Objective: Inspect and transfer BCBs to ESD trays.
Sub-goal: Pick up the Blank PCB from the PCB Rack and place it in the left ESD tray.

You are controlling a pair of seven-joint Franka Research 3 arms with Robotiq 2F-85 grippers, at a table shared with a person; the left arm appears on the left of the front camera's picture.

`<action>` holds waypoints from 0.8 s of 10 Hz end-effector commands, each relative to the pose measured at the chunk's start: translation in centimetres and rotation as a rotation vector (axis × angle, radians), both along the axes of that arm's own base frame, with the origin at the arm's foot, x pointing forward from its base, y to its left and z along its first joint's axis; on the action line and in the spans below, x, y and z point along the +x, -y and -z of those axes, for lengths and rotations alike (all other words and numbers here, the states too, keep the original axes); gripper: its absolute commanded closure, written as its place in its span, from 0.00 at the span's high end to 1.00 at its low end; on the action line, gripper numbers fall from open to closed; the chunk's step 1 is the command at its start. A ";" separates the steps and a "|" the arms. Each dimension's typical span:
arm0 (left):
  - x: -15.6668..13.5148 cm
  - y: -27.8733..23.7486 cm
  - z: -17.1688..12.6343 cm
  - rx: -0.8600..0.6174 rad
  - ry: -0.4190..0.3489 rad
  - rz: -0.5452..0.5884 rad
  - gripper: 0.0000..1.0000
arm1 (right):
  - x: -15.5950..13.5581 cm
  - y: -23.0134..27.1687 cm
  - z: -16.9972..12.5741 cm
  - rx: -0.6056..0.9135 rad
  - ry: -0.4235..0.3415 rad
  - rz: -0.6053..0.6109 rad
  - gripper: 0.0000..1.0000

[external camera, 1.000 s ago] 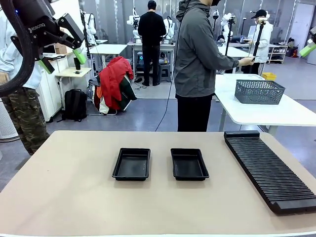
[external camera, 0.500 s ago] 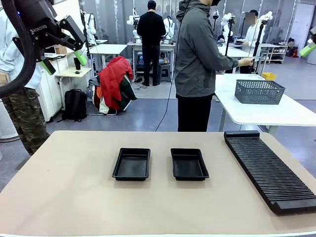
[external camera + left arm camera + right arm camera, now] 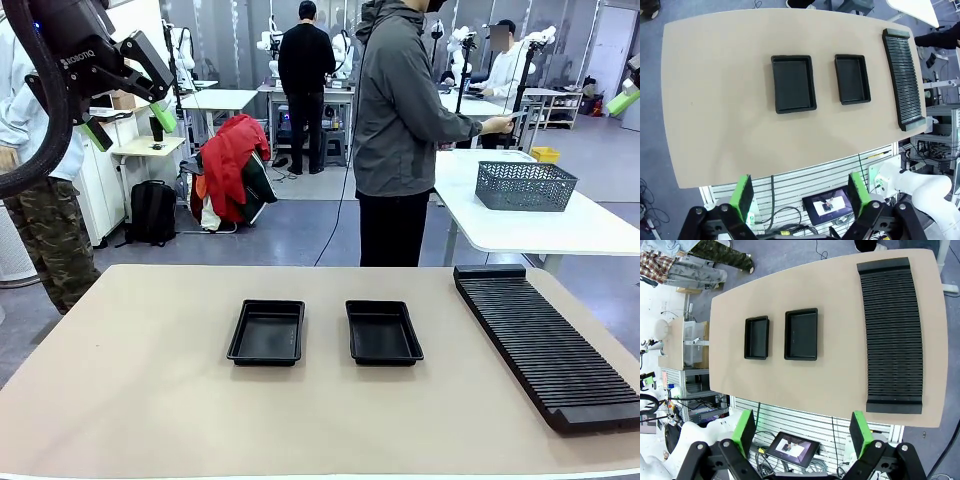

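Note:
Two empty black ESD trays lie side by side mid-table, the left tray (image 3: 267, 332) and the right tray (image 3: 383, 332). From high above, the left wrist view shows both trays (image 3: 793, 83) (image 3: 852, 79), and so does the right wrist view (image 3: 756, 337) (image 3: 801, 334). The BCBs are out of view. My left gripper (image 3: 128, 123) hangs high at the far left, open and empty, well clear of the table; its own view shows the jaws (image 3: 801, 196) wide apart. My right gripper (image 3: 802, 431) is also open and empty, high up; one green fingertip (image 3: 622, 100) pokes in at the right edge.
A long black ribbed rack (image 3: 545, 340) lies along the table's right side. A person in a grey jacket (image 3: 400, 130) stands beyond the far edge, turned toward a white side table with a grey mesh basket (image 3: 525, 185). Other people stand farther back.
The left gripper has shifted only very slightly. Trays, rack and the person at the far edge are as before.

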State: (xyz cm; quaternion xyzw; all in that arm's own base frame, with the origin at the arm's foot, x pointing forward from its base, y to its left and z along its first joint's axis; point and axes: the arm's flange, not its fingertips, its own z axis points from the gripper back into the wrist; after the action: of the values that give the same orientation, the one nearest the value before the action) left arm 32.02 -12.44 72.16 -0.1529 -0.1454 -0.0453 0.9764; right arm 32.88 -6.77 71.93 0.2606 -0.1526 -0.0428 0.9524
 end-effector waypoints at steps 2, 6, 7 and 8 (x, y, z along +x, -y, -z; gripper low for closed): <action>0.0 0.0 0.0 0.000 0.000 0.000 1.00 | 0.0 0.0 0.0 0.003 0.001 -0.001 1.00; 1.7 -4.2 -3.9 -0.096 0.033 -0.019 1.00 | 0.0 0.0 0.0 0.003 0.001 -0.001 1.00; 2.0 -5.3 -4.2 -0.120 0.023 -0.018 1.00 | 0.0 0.0 0.0 0.003 0.001 -0.001 1.00; 2.2 -6.2 -4.5 -0.151 0.011 -0.014 1.00 | 0.0 0.0 0.0 0.003 0.001 -0.001 1.00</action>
State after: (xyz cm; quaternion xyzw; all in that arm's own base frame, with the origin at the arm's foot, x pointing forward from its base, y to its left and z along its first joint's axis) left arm 34.15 -6.49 76.49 -0.2014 -0.1728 -0.0166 0.9640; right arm 32.87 -6.78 71.93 0.2606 -0.1527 -0.0429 0.9523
